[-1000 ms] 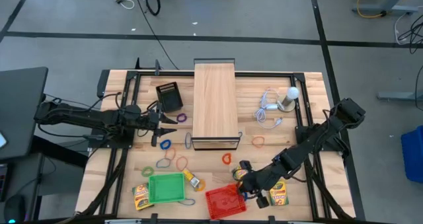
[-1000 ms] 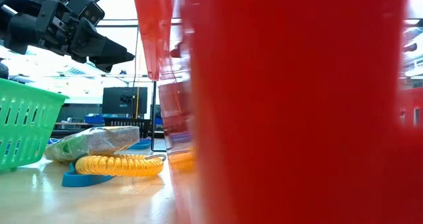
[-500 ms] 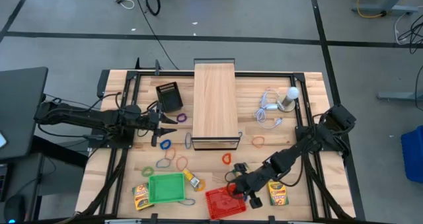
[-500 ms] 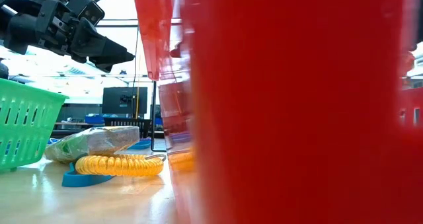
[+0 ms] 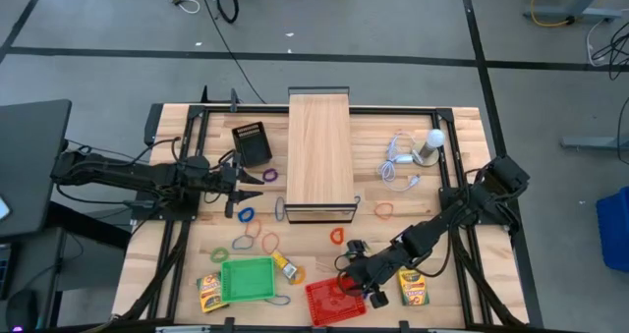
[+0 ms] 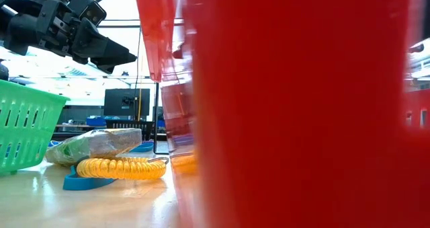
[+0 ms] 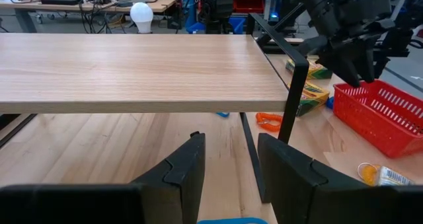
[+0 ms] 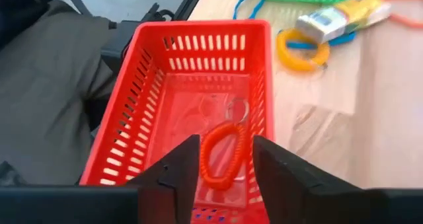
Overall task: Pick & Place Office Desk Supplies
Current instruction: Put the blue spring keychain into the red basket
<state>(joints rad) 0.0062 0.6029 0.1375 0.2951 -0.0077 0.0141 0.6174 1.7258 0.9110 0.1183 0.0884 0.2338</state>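
My right gripper (image 5: 356, 280) hangs open over the red basket (image 5: 332, 300), fingers slanting down. An orange coiled loop (image 8: 221, 159) lies on the floor of the red basket (image 8: 198, 27), below the gap between the fingers of my right gripper (image 8: 226, 143), and I see nothing touching it. My left gripper (image 5: 236, 182) waits open at the table's left, level, beside the wooden box (image 7: 132, 65). Several coloured loops (image 5: 246, 215) lie on the table between the arms. One crayon box (image 5: 209, 292) lies left of the green basket (image 5: 248, 279), another (image 5: 415, 288) right of the red basket.
The long pale wooden box (image 5: 319, 156) stands across the table's middle. A white bulb with coiled cable (image 5: 430, 142) sits at the far right, a dark basket (image 5: 252, 142) at the far left. A yellow coil (image 6: 121, 167) and a wrapped piece (image 6: 94, 144) lie between the baskets.
My right gripper has gone down and a little toward the table's left edge, ending over the red basket's right part, and is still moving.
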